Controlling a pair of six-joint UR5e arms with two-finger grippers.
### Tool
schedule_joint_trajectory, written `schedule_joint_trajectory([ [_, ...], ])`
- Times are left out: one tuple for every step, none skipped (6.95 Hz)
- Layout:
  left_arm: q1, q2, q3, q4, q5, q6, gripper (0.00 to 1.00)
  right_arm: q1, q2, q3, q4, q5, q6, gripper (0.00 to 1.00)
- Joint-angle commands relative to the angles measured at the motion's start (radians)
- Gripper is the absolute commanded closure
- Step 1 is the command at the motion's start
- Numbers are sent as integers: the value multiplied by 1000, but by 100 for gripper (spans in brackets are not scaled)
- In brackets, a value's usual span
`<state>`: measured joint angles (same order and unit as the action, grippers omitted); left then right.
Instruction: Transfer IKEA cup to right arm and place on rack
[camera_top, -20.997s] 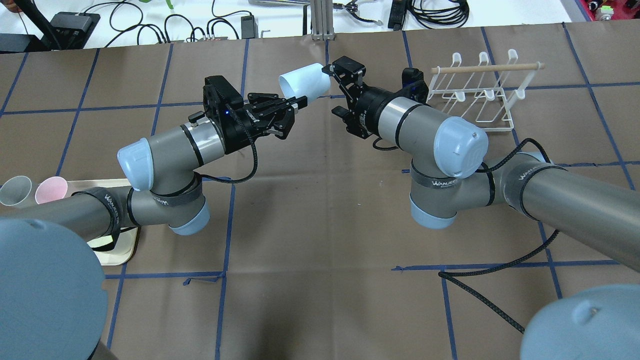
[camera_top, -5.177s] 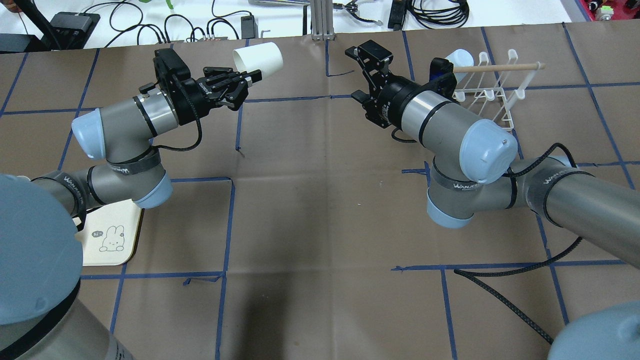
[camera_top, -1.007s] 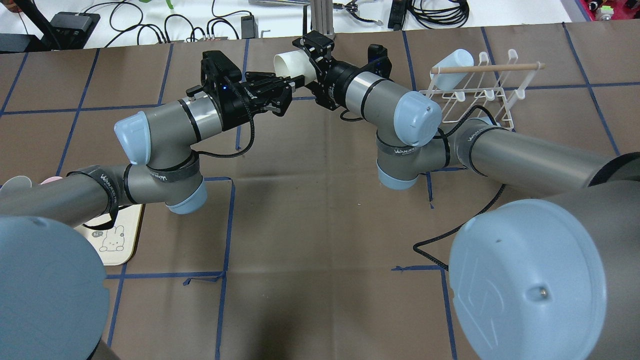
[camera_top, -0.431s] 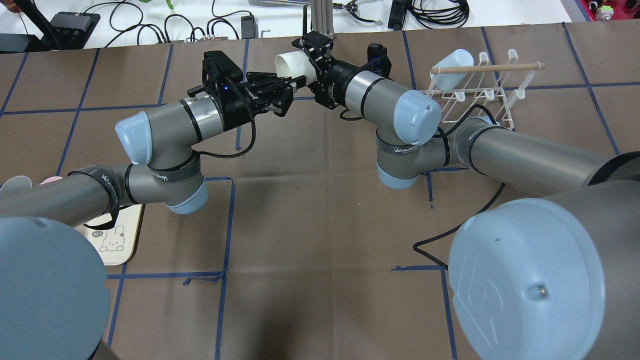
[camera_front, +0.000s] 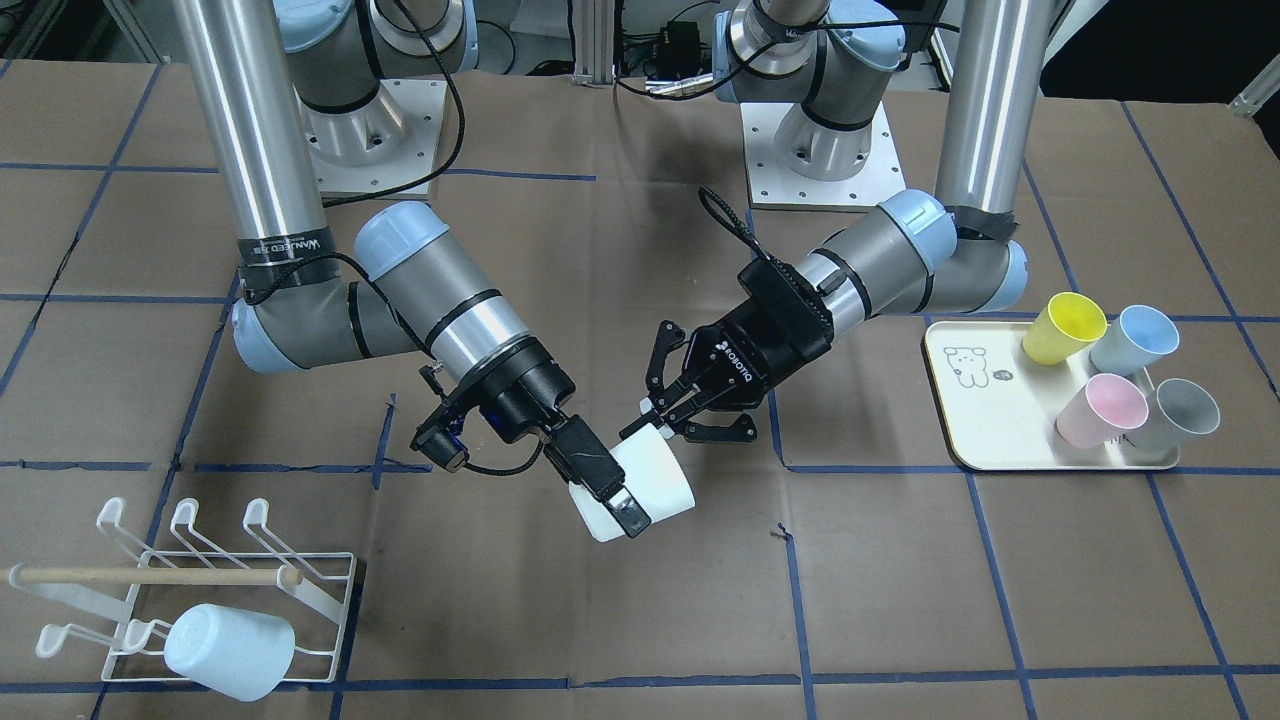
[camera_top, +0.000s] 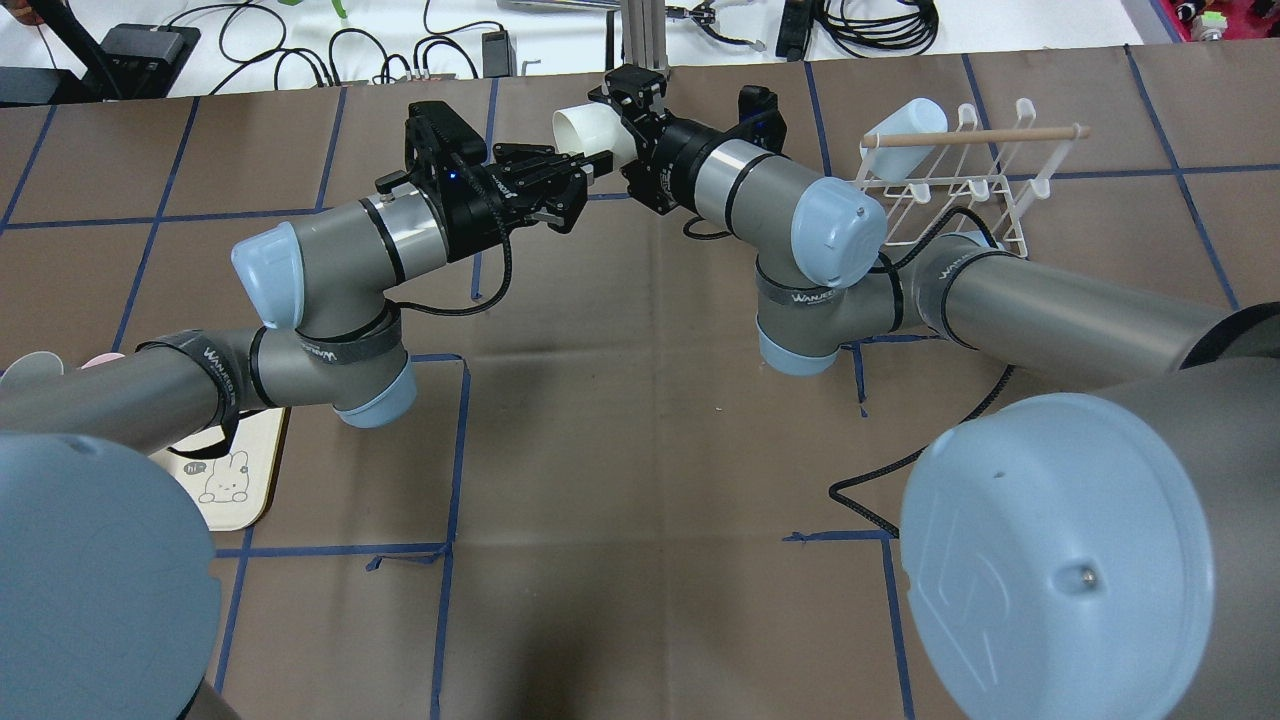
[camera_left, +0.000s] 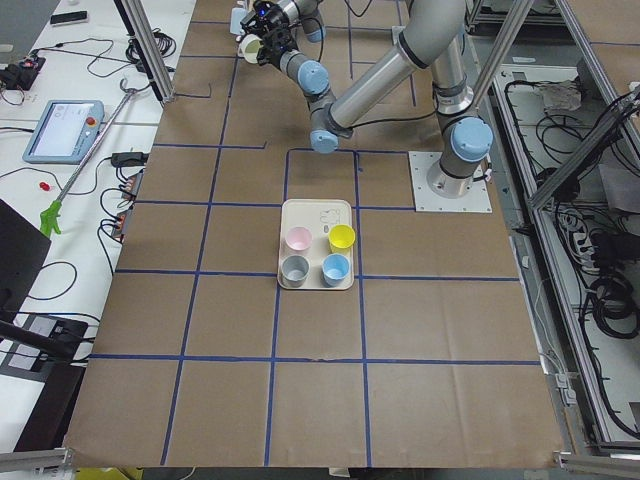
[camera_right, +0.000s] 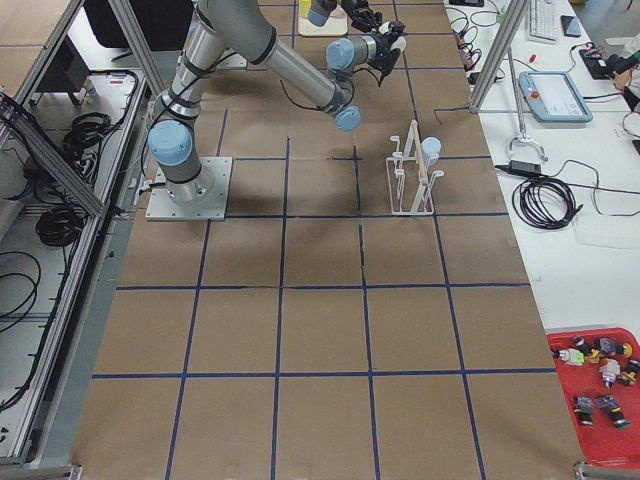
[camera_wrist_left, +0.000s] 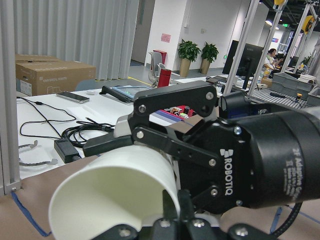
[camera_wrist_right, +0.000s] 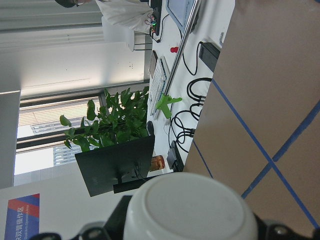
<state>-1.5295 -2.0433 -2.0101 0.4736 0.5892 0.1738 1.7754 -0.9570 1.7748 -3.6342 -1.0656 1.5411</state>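
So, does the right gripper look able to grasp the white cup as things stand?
Likely yes: the right gripper straddles the white cup at its base end; the left gripper pinches only its rim.

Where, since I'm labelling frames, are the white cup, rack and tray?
white cup (camera_front: 658, 472), front-facing view, side wall
rack (camera_front: 150, 575), front-facing view, wooden dowel
tray (camera_front: 988, 422), front-facing view, bare part below the printed bear

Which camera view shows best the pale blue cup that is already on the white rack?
The exterior front-facing view: the pale blue cup shows whole and large, tilted on the rack. The overhead view shows it smaller, partly covered by the rack. The side views show it tiny at best; the wrist views miss it.
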Motion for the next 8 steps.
schedule_joint_trajectory([
  [0, -2, 11, 0, 0, 0, 61, -2, 0, 0, 0, 1, 1, 59],
  [0, -2, 11, 0, 1, 0, 47, -2, -2, 0, 0, 1, 1, 60],
  [0, -2, 11, 0, 1, -2, 39, -2, -2, 0, 0, 1, 1, 62],
  [0, 1, 11, 2, 0, -23, 24, -2, -2, 0, 0, 1, 1, 64],
  [0, -3, 13, 2, 0, -27, 1, -2, -2, 0, 0, 1, 1, 65],
  [8, 11, 2, 2, -2, -28, 1, -2, -2, 0, 0, 1, 1, 67],
  [26, 20, 1, 0, -2, -30, 1, -2, -2, -1, 0, 1, 1, 68],
  [73, 23, -1, 0, -15, -30, 1, -4, -2, -2, 0, 1, 1, 69],
])
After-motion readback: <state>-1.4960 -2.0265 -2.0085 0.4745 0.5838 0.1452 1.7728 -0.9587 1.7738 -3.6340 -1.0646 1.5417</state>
